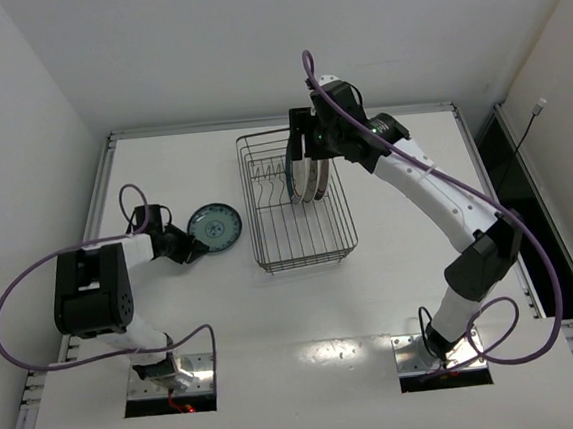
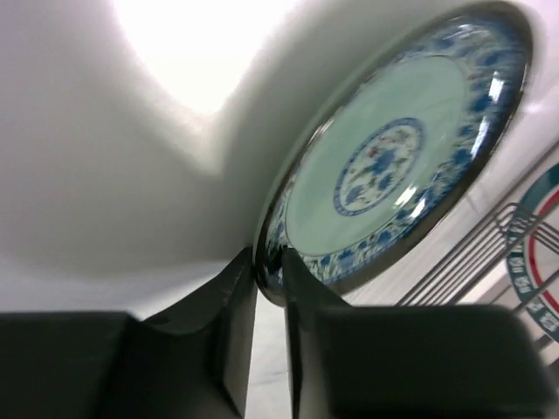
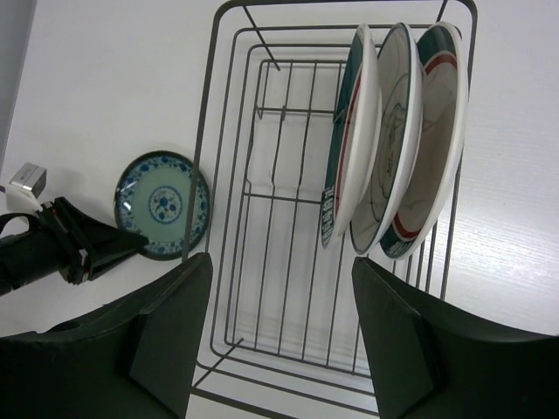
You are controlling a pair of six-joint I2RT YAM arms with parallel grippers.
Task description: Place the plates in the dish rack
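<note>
The small teal-blue patterned plate [image 1: 213, 227] [image 2: 393, 166] [image 3: 162, 205] lies on the white table just left of the dish rack [image 1: 258, 227] [image 3: 205, 131]. My left gripper [image 1: 191, 248] [image 2: 269, 271] is shut on its near rim, one finger on each side of the edge. Three plates stand upright at the rack's far end [image 1: 305, 178]: a green-red ringed one [image 3: 354, 131], the white one with a flower outline [image 3: 393, 140], and another ringed one [image 3: 437, 131]. My right gripper [image 1: 300, 138] [image 3: 279, 262] hangs open above the rack, holding nothing.
Rack wires [image 2: 472, 253] and part of a ringed plate [image 2: 533, 262] show beyond the teal plate. The near part of the rack floor [image 3: 288, 288] holds nothing. A raised metal frame [image 1: 104, 190] borders the table. Purple cables [image 1: 31, 277] loop off both arms.
</note>
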